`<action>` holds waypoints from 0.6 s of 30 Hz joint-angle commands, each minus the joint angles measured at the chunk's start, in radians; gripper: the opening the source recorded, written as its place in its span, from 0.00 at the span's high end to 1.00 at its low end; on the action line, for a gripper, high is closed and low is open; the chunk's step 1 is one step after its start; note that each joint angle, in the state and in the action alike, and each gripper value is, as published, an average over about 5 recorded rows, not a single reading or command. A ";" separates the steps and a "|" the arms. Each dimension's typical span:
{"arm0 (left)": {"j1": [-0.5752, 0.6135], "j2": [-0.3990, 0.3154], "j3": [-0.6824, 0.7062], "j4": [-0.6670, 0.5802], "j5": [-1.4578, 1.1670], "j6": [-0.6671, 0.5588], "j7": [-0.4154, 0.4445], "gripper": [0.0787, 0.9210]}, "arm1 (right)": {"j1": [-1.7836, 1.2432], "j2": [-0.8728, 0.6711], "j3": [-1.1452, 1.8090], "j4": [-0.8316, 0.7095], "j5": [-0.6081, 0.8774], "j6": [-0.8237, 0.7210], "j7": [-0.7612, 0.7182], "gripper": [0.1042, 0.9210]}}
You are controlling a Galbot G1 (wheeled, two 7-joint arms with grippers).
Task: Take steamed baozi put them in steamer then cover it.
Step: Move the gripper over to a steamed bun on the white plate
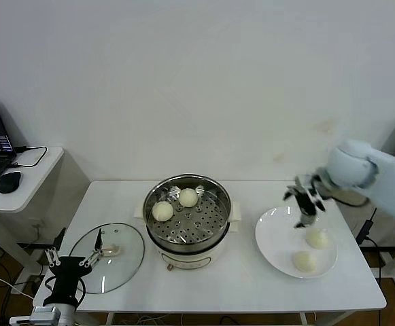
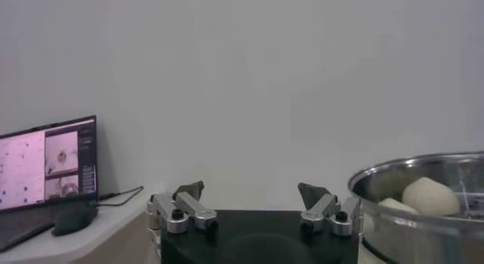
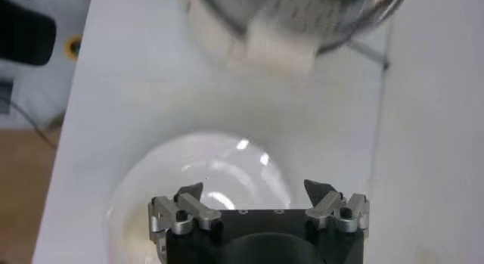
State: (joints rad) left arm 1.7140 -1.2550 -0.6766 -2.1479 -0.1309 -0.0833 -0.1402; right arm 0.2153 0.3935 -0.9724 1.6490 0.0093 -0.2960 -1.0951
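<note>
Right pincer (image 1: 306,212) hangs at right of the head frame, jaws wide open and empty, over the back part of the white plate (image 1: 273,239). In the right wrist view both tips show spread w/ nothing btwn them, plate glaze beneath.

Two buns sit on the plate, just below-right of the pincer: nearer bun (image 1: 316,238) close under the tips, second bun (image 1: 304,261) toward the plate's front edge. Two more buns already lie on the perforated tray in the steamer (image 1: 214,231), centre frame: one (image 1: 162,210) at tray left, one (image 1: 188,197) at the back.

Step in hand, as I judge it: pick bun no. 3. To do it well: shift pincer right and down so it centres on the nearer bun, straddle it at widest part, close softly since dough likely squashes. Lift clear of plate rim before crossing. Drop in the bare front-right part of the tray, away from the other two, so no stacking and lid seats flat.

Left pincer (image 1: 70,259) waits at lower left, open, empty, beside the glass lid (image 1: 126,261) lying on the table (image 1: 245,278). Lid's for last.
</note>
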 commanded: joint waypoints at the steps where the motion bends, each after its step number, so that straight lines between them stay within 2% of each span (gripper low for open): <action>1: 0.002 -0.007 0.013 0.002 0.022 0.005 0.003 0.12 | -0.486 -0.134 0.346 0.021 -0.173 0.079 0.001 0.12; 18: 0.015 -0.020 0.001 -0.010 0.034 0.011 0.006 0.12 | -0.529 0.037 0.345 -0.082 -0.198 0.077 0.065 0.12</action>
State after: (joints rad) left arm 1.7283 -1.2737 -0.6739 -2.1577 -0.1003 -0.0715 -0.1343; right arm -0.2181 0.3886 -0.6914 1.5982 -0.1514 -0.2330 -1.0512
